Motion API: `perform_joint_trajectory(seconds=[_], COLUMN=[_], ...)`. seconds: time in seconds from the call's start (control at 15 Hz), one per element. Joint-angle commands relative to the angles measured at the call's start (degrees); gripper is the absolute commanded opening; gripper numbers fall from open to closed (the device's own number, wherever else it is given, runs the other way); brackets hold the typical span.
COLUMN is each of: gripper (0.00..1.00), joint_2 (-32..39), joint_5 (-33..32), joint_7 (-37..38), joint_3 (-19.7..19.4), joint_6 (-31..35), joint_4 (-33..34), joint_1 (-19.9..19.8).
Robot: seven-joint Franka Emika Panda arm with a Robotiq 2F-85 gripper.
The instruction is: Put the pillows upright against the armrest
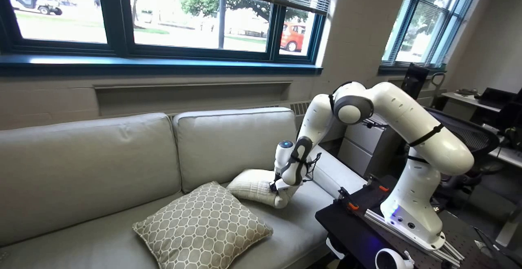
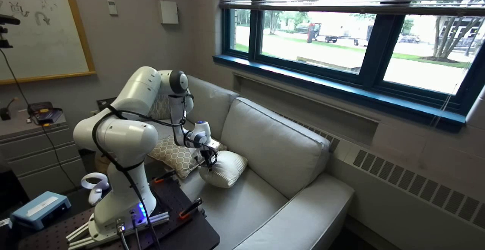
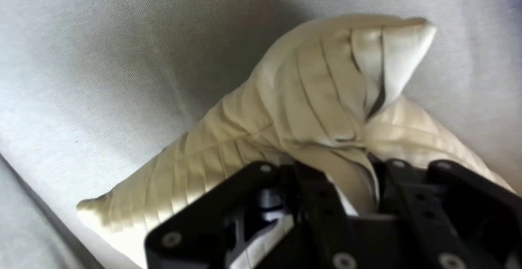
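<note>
A cream pleated pillow (image 1: 252, 184) lies on the sofa seat near the back cushion. It also shows in an exterior view (image 2: 229, 168) and in the wrist view (image 3: 314, 85). My gripper (image 1: 275, 186) points down at it; it also shows in the other views (image 2: 207, 160) (image 3: 336, 171). Its fingers are closed on a bunched fold of the pillow. A tan pillow with a hexagon pattern (image 1: 206, 226) lies flat beside it, farther from the armrest (image 2: 303, 217); it also shows in an exterior view (image 2: 175, 154). Bare seat lies between the cream pillow and the armrest.
Another patterned pillow (image 2: 160, 108) stands at the sofa's far end, partly behind the arm. Back cushions (image 2: 271, 140) rise behind the seat. The black robot table (image 1: 338, 224) with orange-tipped clamps (image 2: 190, 209) stands against the sofa's front.
</note>
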Motion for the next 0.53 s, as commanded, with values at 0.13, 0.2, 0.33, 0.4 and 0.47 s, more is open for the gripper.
perform_joint_trajectory(seconds=[0.13, 0.2, 0.33, 0.4, 0.47], gripper=[0.12, 0.12, 0.13, 0.13, 0.13], joint_2=[-19.32, -21.56, -24.92, -25.31, -25.6], joint_5=[4.33, 7.35, 15.33, 19.83, 24.76], joint_7=[-13.76, -17.36, -25.46, -29.86, -34.72], joint_3=[16.77, 20.87, 29.67, 34.13, 38.37], joint_6=[8.72, 9.62, 9.96, 9.27, 8.1], joint_4=[-16.84, -18.65, -20.84, -20.47, -19.7], joint_1=[-22.38, -27.08, -36.51, -41.16, -45.85])
